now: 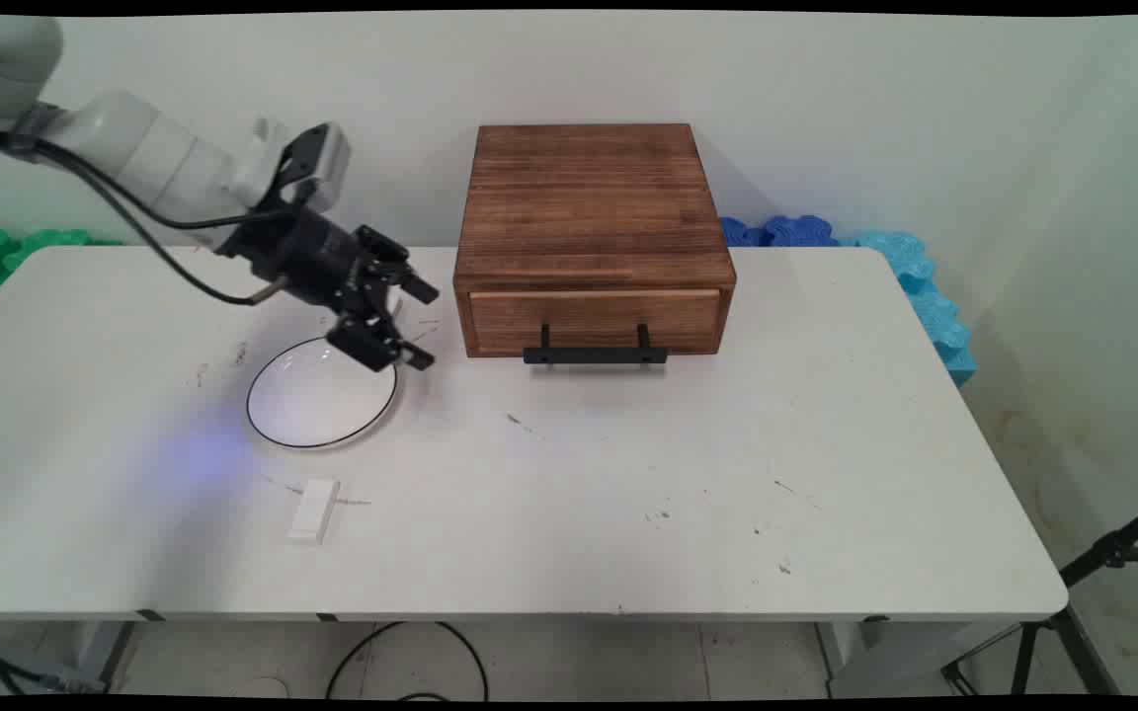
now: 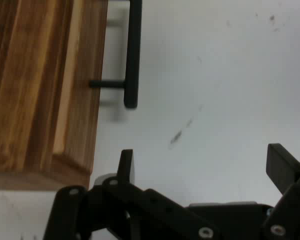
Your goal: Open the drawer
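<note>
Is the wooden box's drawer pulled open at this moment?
No. In the main view the drawer front sits flush with the wooden box, its black handle untouched and the open gripper empty.

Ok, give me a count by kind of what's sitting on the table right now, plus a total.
Wooden drawer box with a black handle: 1
White plate with a dark rim: 1
Small white block: 2
Total: 4

The open gripper hovers over the plate's far edge, holding nothing.
</note>
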You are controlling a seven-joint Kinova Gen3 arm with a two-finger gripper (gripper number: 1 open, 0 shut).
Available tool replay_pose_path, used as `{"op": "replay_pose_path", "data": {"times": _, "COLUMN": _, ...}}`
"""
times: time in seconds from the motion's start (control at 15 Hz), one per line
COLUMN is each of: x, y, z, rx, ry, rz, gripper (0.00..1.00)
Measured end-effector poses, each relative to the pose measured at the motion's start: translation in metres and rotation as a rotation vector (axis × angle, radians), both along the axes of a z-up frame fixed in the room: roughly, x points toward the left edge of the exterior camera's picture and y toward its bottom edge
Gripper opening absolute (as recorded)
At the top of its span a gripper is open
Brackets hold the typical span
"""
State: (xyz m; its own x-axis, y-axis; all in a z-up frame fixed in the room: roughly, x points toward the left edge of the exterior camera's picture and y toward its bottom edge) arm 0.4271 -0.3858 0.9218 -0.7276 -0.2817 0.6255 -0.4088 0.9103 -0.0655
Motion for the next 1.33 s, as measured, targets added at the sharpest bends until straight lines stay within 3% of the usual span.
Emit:
{"op": "replay_pose_path", "data": {"times": 0.6, "x": -0.062, "y": -0.026, "z": -0.009, "rx": -0.019, "ry": -0.002, "rz": 0.023, "gripper": 1.00}}
{"op": "replay_pose_path", "data": {"times": 1.33, "x": -0.121, "y": -0.063, "z": -0.045, "rx": -0.035, "ry": -0.032, "rz": 0.016, "gripper": 1.00}}
